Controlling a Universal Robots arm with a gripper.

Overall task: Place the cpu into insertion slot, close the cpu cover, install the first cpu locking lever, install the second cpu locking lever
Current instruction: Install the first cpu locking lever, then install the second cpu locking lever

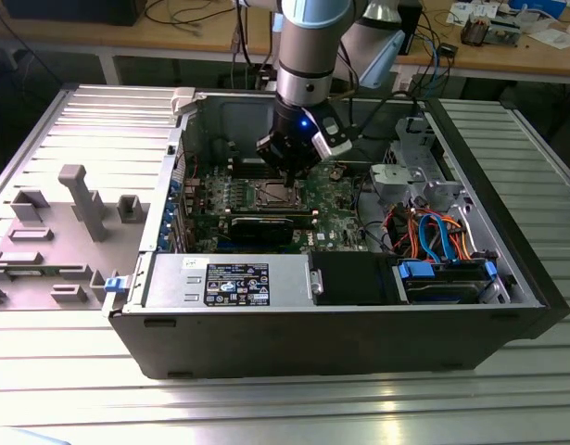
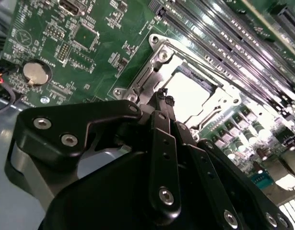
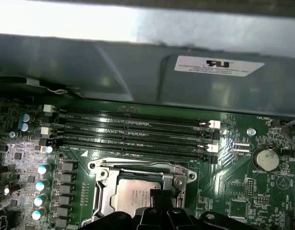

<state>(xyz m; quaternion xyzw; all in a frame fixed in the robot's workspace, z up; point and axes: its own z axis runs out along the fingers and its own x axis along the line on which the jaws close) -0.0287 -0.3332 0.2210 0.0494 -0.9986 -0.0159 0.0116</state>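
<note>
The gripper (image 1: pixel 286 170) hangs inside the open computer case (image 1: pixel 507 278), just above the green motherboard (image 1: pixel 340 199) and over the insertion slot (image 1: pixel 273 194), which sits near the board's middle in the exterior view. In the second wrist view the gripper (image 2: pixel 162 98) has its black fingers (image 2: pixel 159 120) pressed together into a narrow point with nothing pinched between them, the tip poised at the edge of the socket. The cpu (image 3: pixel 137 194) lies seated in the insertion slot — its dull silver top shows in both wrist views, and in the second wrist view it (image 2: pixel 185 93) sits at about 1 o'clock from the fingertips. The cpu cover (image 3: pixel 142 170) lies down around the chip, its silver frame bordering the square opening. In the first wrist view the long black memory slots (image 3: pixel 133 134) run at 12 o'clock from the socket, and a round coin battery (image 3: pixel 265 159) sits at 3 o'clock — well apart from it. Whether either locking lever is latched I cannot tell.
</note>
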